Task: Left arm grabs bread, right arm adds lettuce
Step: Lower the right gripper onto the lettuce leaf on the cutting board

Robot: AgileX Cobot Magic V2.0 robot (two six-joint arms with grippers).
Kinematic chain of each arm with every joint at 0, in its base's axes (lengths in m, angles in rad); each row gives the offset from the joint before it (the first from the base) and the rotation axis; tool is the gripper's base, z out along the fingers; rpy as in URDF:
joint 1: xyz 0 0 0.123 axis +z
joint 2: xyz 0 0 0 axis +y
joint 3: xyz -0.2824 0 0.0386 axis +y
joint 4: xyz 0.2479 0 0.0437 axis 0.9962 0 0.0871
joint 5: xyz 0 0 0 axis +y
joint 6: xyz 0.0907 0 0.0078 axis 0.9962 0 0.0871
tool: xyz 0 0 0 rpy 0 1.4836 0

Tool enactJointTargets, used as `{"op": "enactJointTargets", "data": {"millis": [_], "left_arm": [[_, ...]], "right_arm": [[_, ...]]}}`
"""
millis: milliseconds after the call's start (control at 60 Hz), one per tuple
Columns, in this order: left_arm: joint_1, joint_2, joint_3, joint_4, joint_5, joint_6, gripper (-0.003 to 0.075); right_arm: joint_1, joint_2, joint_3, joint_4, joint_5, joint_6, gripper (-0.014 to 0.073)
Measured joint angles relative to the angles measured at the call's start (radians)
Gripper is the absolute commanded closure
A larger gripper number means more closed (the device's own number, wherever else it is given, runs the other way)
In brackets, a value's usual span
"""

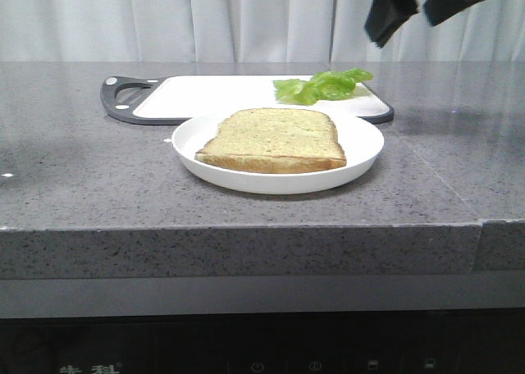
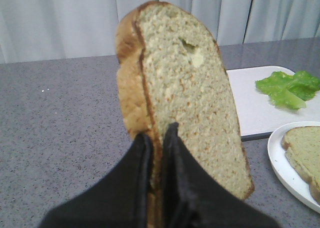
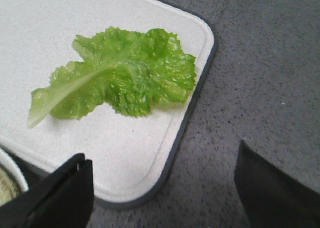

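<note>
**Bread pinched upright, lettuce lying below a spread gripper**

Between the two pointed black fingers of the left gripper [image 2: 157, 138] stands the thick square toast slice with golden-brown crust and speckled tan face [image 2: 185, 103], held on edge, upright and a little tilted, its small dent toward the top. The fingers are pressed onto its lower edge, one on each face, well above the grey speckled stone counter [image 2: 60, 128].

Over the far right end of the counter, the black right gripper [image 3: 162, 188] hangs with its fingers spread wide apart, gripping nothing. The small bright green crinkled lettuce leaf [image 3: 120, 78] lies flat on the white cutting board with dark rim [image 3: 150, 153], near its rounded corner, apart from both fingers.

Just before the board sits a round white plate [image 1: 361, 157] carrying a second toast slice [image 1: 275, 140], lying flat.
</note>
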Motion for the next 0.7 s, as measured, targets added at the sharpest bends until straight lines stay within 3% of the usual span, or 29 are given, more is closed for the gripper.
{"op": "enactJointTargets", "data": {"millis": [333, 699], "left_arm": [[0.000, 0.000, 0.000, 0.000, 0.000, 0.000, 0.0741], [0.000, 0.000, 0.000, 0.000, 0.000, 0.002, 0.0741]], "right_arm": [[0.034, 0.288, -0.321, 0.000, 0.144, -0.068, 0.0006], [0.045, 0.390, -0.409, -0.022, 0.170, -0.076, 0.0025]]}}
